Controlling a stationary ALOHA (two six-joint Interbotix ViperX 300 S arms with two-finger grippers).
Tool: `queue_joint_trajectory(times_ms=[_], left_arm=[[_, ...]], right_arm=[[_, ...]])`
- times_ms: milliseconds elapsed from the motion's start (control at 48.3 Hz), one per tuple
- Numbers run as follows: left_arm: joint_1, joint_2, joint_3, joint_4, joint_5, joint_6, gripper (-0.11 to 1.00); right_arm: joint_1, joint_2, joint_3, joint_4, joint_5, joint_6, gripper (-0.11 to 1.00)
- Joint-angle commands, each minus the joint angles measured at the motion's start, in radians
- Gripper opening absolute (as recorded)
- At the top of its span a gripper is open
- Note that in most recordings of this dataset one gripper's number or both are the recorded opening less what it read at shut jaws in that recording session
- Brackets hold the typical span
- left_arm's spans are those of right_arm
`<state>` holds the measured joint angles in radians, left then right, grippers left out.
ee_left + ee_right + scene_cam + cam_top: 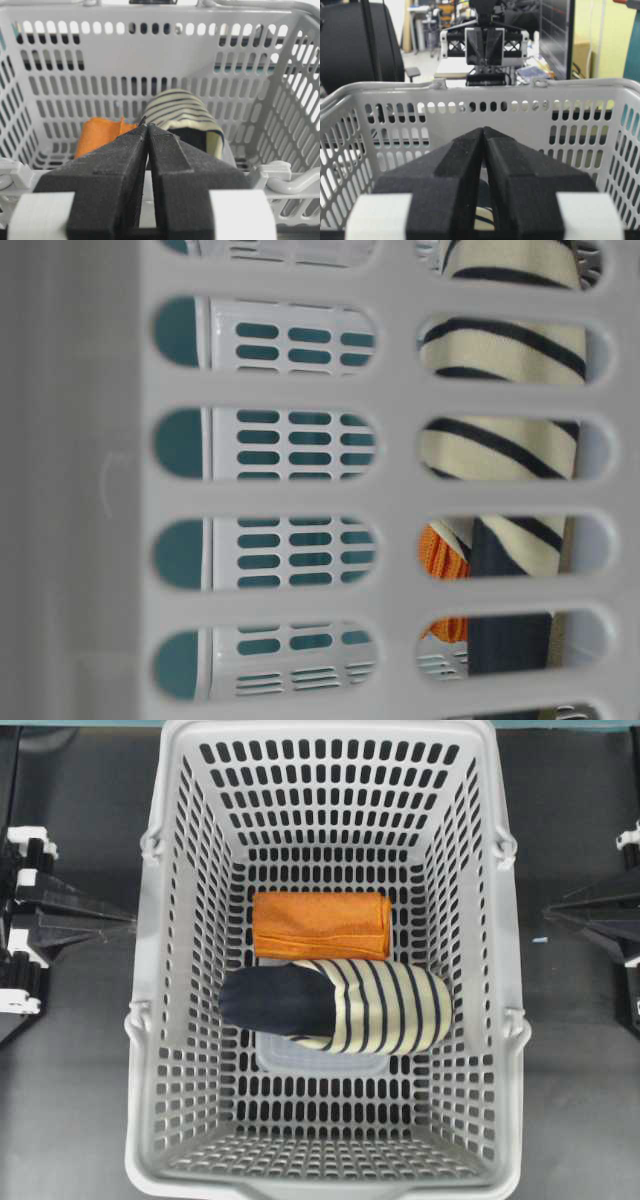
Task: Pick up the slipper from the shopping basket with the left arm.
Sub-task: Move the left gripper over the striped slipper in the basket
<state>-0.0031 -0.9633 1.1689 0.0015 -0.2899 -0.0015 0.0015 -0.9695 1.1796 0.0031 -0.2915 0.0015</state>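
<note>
Slipper (pixel 345 1005) lies on a clear plastic container in the basket (pixel 160 970), near its middle, on its side with the dark navy heel opening turned toward the left arm and the striped toe toward the right wall. Its upper edge touches or nearly touches a folded orange cloth (pixel 320 925), which sits just behind it toward the far wall. The left tool (pixel 146 131) hangs outside the basket's left rim, its two black fingers pressed together and holding nothing; the right tool (pixel 483 132) waits the same way beyond the opposite rim, also closed and empty. The pick has not begun, so the step in hand is the approach. To do it well, the left arm would likely need to rise over the rim before reaching in, since the wall stands between the tool and the slipper, and the fingers must spread wide before they descend. The heel end looks like the best place to grip: it faces the left arm and the open collar gives an edge for one finger to slip inside, though it lies close to the cloth's nearer corner. Coming down too far toward the cloth risks pinching orange fabric along with the slipper. The soft upper will probably collapse under pressure, so a firm closure on the heel rim should hold better than a squeeze across the toe.
</note>
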Motion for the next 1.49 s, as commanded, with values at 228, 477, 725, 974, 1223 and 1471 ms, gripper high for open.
queue_joint_trajectory(times_ms=[228,477,725,974,1223,1471], left_arm=[[-0.028,0.052,-0.360,0.043,0.494,-0.032,0.00],[-0.077,0.296,-0.663,0.043,0.779,-0.029,0.00],[-0.098,0.589,-0.900,0.043,0.973,-0.023,0.00],[-0.118,0.778,-1.043,0.043,1.063,-0.023,0.00],[-0.137,0.919,-1.152,0.043,1.135,-0.028,0.00],[-0.135,1.006,-1.227,0.043,1.201,-0.020,0.39]], right_arm=[[0.002,-0.017,-0.006,0.008,-0.005,0.011,-0.02],[0.002,-0.028,-0.005,0.008,0.023,0.012,-0.02],[0.002,-0.028,-0.005,0.008,0.028,0.012,-0.02],[0.003,-0.028,-0.005,0.008,0.028,0.012,-0.02],[0.005,-0.028,-0.005,0.008,0.029,0.012,-0.02],[0.012,-0.026,-0.002,0.008,0.029,0.012,-0.02]])
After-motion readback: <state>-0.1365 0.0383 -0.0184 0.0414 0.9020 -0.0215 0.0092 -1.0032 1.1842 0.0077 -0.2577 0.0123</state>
